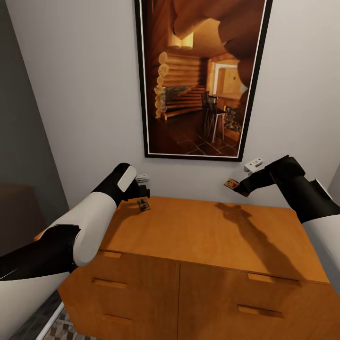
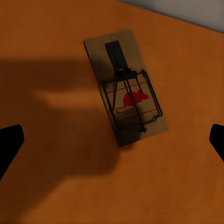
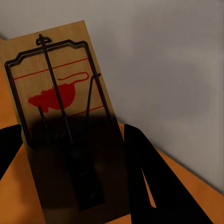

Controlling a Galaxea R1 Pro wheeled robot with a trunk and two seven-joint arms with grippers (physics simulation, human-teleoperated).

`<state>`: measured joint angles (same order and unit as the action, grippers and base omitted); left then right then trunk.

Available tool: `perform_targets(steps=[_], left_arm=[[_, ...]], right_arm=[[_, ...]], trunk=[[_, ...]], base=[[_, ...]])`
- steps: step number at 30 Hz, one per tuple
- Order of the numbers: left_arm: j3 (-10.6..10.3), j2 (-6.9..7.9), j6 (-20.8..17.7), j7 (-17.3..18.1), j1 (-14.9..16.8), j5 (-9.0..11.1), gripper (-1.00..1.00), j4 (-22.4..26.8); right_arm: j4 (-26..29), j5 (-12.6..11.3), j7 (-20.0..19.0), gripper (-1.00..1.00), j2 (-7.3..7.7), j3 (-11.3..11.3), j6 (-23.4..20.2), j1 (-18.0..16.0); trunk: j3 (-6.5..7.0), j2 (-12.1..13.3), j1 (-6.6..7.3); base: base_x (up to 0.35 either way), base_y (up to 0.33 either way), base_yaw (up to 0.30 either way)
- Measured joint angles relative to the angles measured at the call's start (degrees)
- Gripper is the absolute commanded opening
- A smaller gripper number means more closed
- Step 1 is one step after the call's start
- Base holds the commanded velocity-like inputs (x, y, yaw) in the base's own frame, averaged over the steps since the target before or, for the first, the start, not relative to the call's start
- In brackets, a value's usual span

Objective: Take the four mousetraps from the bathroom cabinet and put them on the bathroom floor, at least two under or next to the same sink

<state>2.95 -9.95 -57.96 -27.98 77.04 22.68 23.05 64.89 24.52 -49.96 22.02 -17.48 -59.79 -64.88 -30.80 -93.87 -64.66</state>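
While the left gripper [image 1: 143, 188] hangs with fingers spread wide over a mousetrap [image 2: 125, 87] lying flat near the cabinet's [image 1: 208, 236] back left corner, poised to pinch it, the right gripper [image 1: 240, 185] holds a second mousetrap [image 3: 65, 135] lifted above the back edge. Tan boards, dark wire, red mouse print.
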Motion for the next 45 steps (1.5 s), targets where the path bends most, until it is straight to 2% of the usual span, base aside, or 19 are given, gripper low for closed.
perform_targets(steps=[11, 21, 45], left_arm=[[-0.07, 0.0, 0.0, 0.0, 0.0, -0.11, 1.0, 0.09], [-0.08, 0.0, 0.0, 0.56, 0.0, -0.03, 1.0, 0.15], [0.0, 0.0, 0.0, 0.47, 0.0, 0.05, 1.0, 0.18]], right_arm=[[0.0, 0.07, 0.01, -1.0, -0.08, -0.04, 0.0, 0.0], [0.01, 0.07, -0.05, -1.0, -0.09, -0.05, 0.0, 0.0], [0.0, -0.02, -0.06, -1.0, 0.02, 0.02, 0.0, 0.0]], trunk=[[0.0, 0.0, 0.0], [0.0, 0.0, 0.01], [0.0, 0.0, 0.0]], base=[[0.007, 0.0, 0.0], [0.134, 0.0, 0.0], [0.006, 0.0, 0.0]])
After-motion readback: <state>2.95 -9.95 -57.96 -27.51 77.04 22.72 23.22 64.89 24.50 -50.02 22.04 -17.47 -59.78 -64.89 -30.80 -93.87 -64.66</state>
